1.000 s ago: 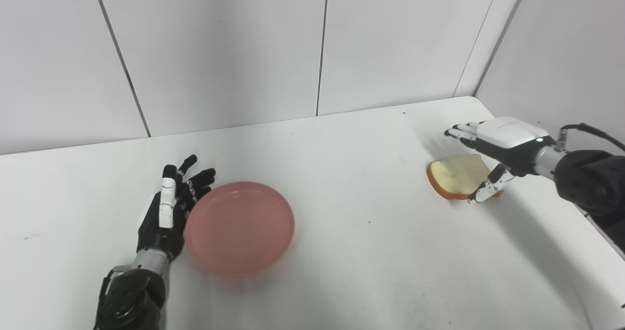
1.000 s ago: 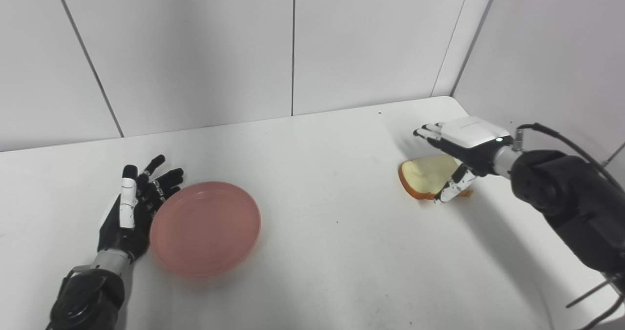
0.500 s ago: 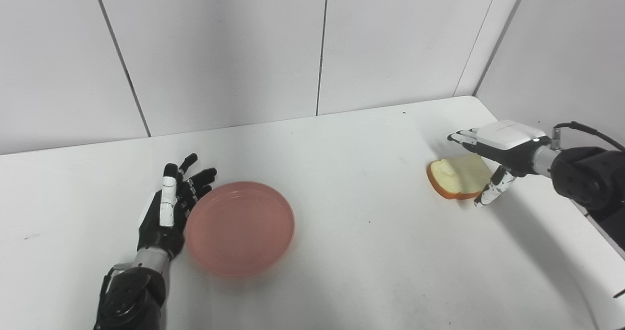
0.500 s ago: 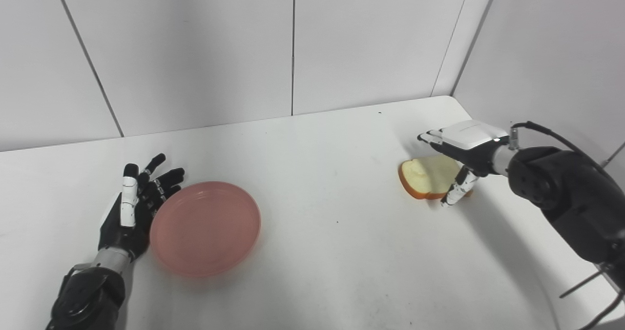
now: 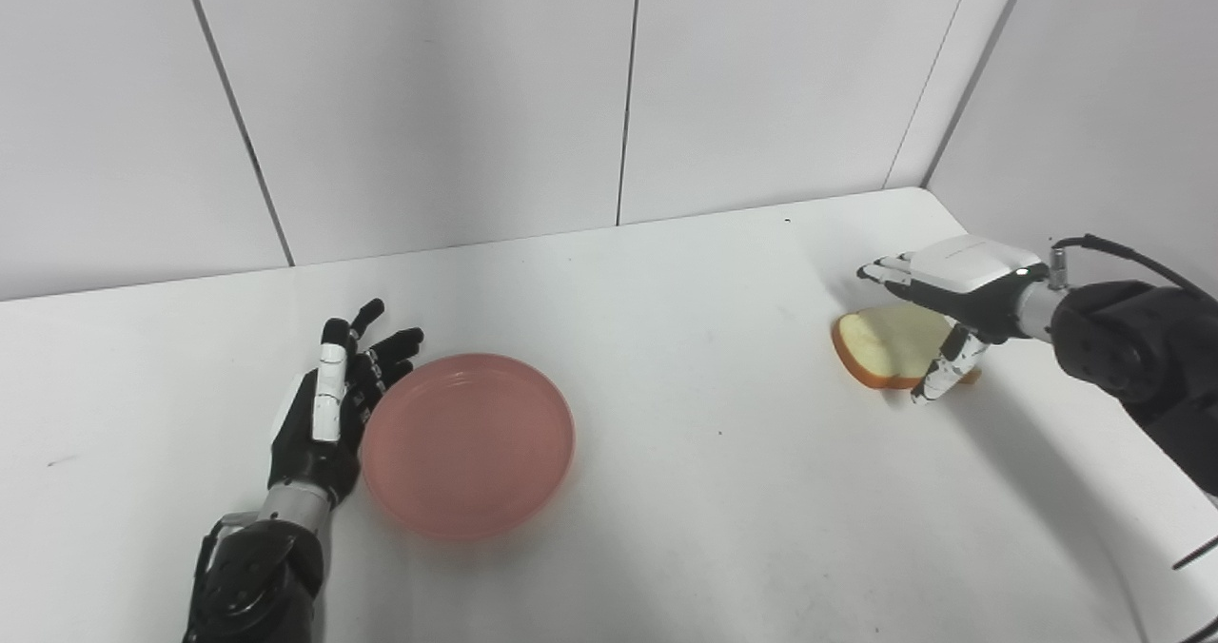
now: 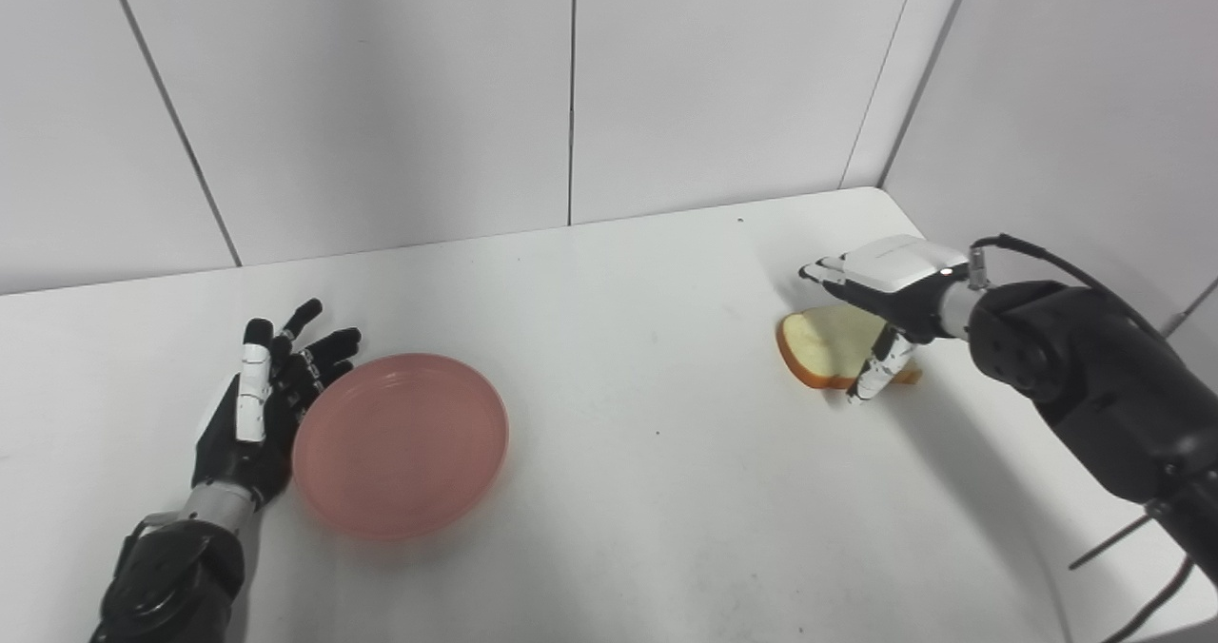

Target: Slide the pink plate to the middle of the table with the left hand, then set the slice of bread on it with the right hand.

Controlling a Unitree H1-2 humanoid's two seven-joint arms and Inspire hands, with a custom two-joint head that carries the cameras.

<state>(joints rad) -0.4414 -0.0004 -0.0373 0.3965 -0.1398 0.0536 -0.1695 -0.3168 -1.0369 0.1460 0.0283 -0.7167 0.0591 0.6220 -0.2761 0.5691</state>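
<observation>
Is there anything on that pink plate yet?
No, the pink plate shows only its bare inside. The slice of bread lies on the white table far to the right, partly covered by the open right hand above it. What lies under the plate cannot be seen.

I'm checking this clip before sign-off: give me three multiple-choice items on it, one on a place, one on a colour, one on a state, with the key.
1. Where does the slice of bread lie?
A. on the plate
B. on the table, under the right hand
C. beside the left hand

2. What colour is the plate?
A. pink
B. blue
C. white

3. How is the left hand?
A. shut on the plate
B. holding the bread
C. open, fingers spread, at the plate's left rim

Key: 1 B, the bread sits on the bare tabletop at the right, far from the plate. 2 A, the plate is plainly pink. 3 C, the fingers are apart and grip nothing.
</observation>
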